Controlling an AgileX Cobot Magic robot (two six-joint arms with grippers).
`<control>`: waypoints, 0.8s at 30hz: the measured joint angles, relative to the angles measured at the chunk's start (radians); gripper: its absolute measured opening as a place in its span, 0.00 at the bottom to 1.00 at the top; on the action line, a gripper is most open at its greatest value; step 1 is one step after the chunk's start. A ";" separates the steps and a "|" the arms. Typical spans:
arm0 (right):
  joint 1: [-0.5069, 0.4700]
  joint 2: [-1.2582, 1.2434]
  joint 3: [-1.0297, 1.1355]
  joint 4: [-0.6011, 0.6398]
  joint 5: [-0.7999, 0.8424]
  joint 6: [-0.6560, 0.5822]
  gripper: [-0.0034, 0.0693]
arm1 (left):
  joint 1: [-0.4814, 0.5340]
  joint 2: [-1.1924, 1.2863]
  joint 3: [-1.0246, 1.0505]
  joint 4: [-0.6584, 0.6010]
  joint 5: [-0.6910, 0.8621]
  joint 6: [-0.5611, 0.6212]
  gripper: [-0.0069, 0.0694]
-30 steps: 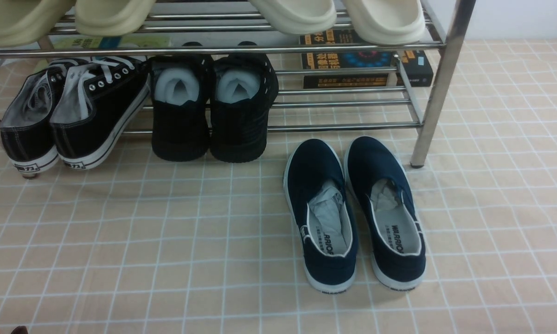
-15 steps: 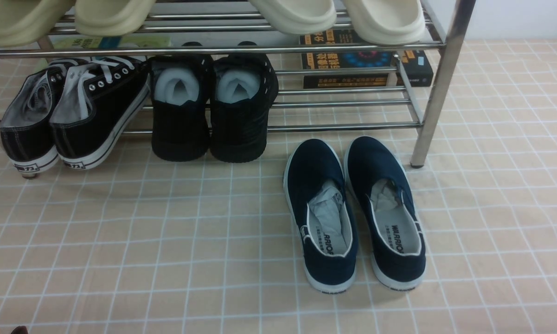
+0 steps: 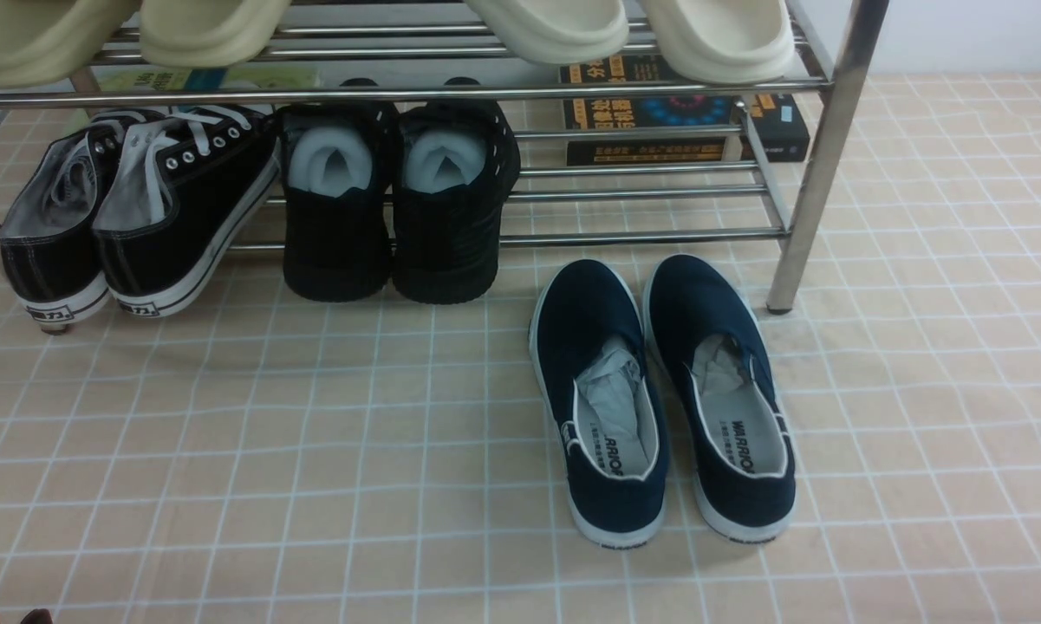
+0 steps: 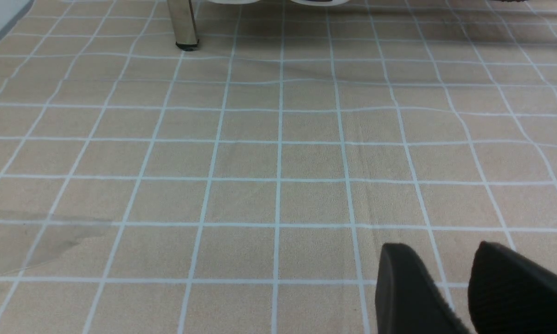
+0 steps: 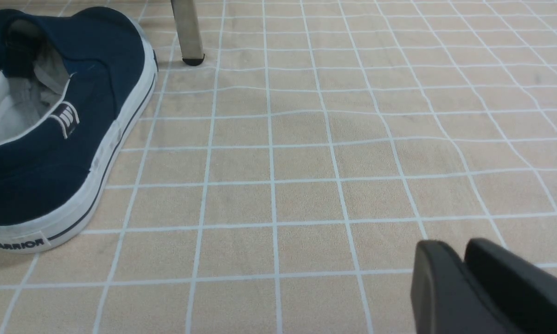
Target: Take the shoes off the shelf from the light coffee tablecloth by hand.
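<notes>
The two navy-blue shoes, left one [image 3: 591, 321] and right one [image 3: 702, 303], lie side by side on the light coffee tablecloth [image 3: 269, 451], just in front of the chrome shelf [image 3: 819, 156], heels toward me. One shoe [image 5: 106, 83] also shows in the right wrist view, far from my right gripper [image 5: 452, 248], which is a little open and empty low over the cloth. My left gripper [image 4: 440, 250] is slightly open and empty over bare cloth [image 4: 259, 162]. My left gripper's fingertips just show in the front view.
Black lace-up sneakers [image 3: 139, 208] and all-black shoes with white paper [image 3: 390, 199] sit on the shelf's low tier. Cream slippers [image 3: 624, 30] sit on the tier above. A dark box [image 3: 685, 117] lies behind. A shelf leg [image 4: 182, 23] stands far ahead of the left gripper.
</notes>
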 joint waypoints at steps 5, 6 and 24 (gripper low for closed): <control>0.000 0.000 0.000 0.000 0.000 0.000 0.20 | 0.000 0.000 0.000 0.000 0.000 0.000 0.41; 0.000 0.000 0.000 0.000 0.000 0.000 0.20 | 0.000 0.000 0.000 0.000 0.000 0.000 0.41; 0.000 0.000 0.000 0.000 0.000 0.000 0.23 | 0.000 0.000 0.000 0.000 0.000 0.000 0.41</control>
